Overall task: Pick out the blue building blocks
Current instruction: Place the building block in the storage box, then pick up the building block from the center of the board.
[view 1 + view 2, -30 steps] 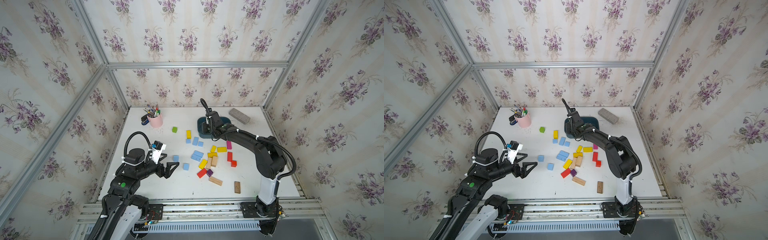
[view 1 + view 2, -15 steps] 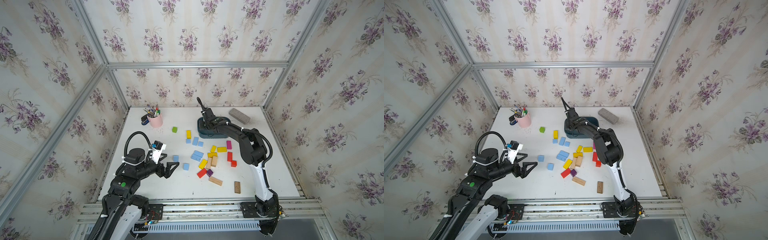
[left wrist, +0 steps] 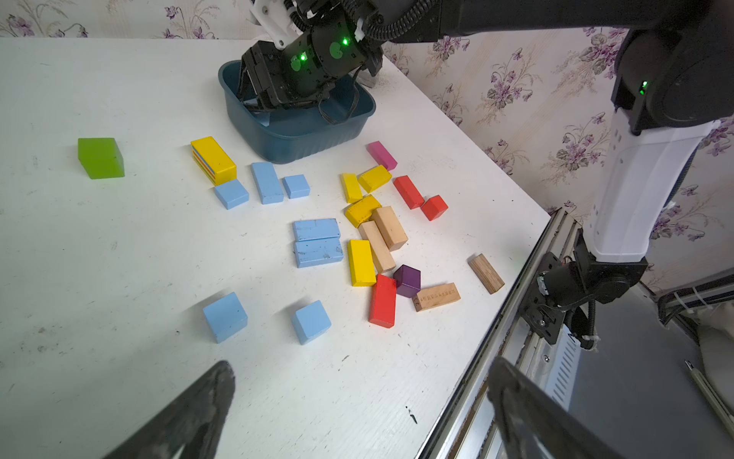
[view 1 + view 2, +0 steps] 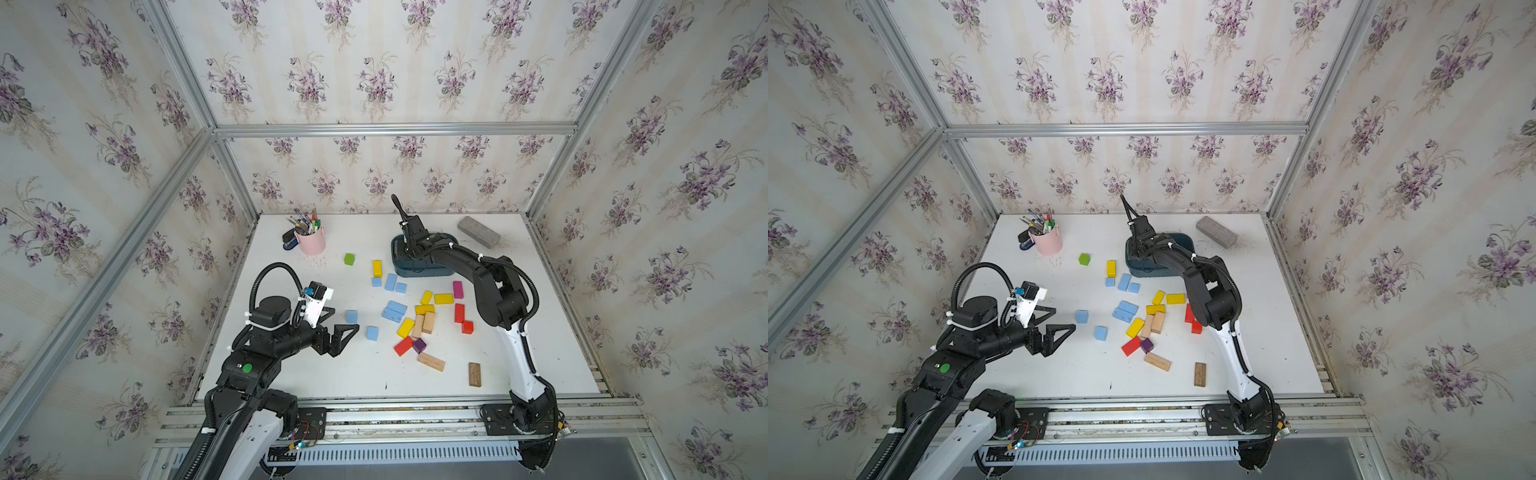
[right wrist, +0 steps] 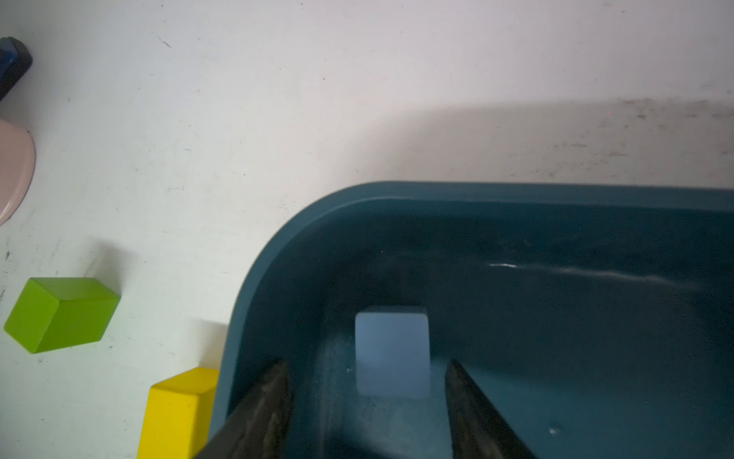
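**Right gripper** [image 5: 366, 363]: inside the teal tub [image 5: 357, 190]. Jaws spread, with a gap on each side of one blue cube [image 5: 392, 351] low in the tub at the fingertips. The cube rests on the tub floor.

**Tub position:** about 12 o'clock on the table [image 4: 365, 374] in both top views.

**Blue building blocks on the table:** seven.
- Three [image 3: 267, 183] at the tub's 7 o'clock, beside a yellow brick [image 3: 213, 159].
- Two flat bricks [image 3: 316, 229] touching side by side near centre.
- Two loose cubes [image 3: 225, 316] at the left gripper's 3 o'clock.

**Left gripper** [image 3: 361, 363]: jaws wide apart, gripping nothing.
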You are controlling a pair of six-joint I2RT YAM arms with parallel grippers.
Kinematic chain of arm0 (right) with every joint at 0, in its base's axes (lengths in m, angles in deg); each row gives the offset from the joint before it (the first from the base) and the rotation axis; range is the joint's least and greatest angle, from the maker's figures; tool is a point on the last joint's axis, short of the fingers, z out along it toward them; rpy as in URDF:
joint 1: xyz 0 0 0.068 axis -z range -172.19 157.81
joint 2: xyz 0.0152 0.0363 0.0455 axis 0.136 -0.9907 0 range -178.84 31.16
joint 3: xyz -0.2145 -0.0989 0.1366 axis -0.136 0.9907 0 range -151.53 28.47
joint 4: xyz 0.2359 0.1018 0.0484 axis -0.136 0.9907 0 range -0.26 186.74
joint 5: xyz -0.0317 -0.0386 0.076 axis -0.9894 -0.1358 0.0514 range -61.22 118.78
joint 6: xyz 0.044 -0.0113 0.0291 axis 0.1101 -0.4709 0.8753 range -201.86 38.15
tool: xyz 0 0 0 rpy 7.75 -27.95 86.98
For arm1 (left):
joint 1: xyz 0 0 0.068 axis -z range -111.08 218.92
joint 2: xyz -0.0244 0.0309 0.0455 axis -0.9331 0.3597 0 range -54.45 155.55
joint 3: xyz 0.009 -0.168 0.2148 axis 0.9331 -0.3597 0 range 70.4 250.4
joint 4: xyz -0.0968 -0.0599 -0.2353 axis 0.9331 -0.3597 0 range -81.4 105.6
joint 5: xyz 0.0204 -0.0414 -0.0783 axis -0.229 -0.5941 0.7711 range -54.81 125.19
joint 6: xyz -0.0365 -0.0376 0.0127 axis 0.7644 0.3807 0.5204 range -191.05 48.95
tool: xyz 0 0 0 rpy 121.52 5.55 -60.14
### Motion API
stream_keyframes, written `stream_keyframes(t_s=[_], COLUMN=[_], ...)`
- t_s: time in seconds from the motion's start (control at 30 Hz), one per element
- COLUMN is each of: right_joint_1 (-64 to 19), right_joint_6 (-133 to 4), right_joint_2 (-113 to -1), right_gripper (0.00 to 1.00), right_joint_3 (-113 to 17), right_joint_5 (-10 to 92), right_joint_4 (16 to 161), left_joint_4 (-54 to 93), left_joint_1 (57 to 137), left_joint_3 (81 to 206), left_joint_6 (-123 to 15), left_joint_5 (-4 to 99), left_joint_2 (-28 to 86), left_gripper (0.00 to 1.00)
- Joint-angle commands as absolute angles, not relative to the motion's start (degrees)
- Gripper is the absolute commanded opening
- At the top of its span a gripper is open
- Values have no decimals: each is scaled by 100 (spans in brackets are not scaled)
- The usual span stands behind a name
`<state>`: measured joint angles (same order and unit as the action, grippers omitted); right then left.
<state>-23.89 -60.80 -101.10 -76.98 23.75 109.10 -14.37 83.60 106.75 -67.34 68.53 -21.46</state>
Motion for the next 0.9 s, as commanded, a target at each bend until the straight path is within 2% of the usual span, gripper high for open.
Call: stream_keyframes(t_s=[0.0,0.13,0.67,0.8,0.87], right_joint_1=[-2387,-2384,-2383,-2383,-2383], right_joint_6=[-5940,-5871,-6389,-6699,-6848], right_joint_2=[-9975,-9477,-6123,-5253,-4836], right_gripper=[61,65,80,88,89], right_joint_3=[-7709,-7407,-4017,-3124,-2715], right_joint_5=[2472,2590,2878,2992,3175], right_joint_4=[10904,10704,9351,9158,9009], left_joint_4=[-1416,-1418,-1500,-1522,-1522], left_joint_1=[8371,8386,8412,8412,8410], left_joint_3=[10696,10696,10792,10814,10848], left_joint_6=[-6711,-6715,-6621,-6409,-6227], left_joint_5=[6888,6882,6787,6352,6095], left_joint_2=[-2141,-2149,-1999,-1984,-1937], left_gripper=[99,99,99,99,99])
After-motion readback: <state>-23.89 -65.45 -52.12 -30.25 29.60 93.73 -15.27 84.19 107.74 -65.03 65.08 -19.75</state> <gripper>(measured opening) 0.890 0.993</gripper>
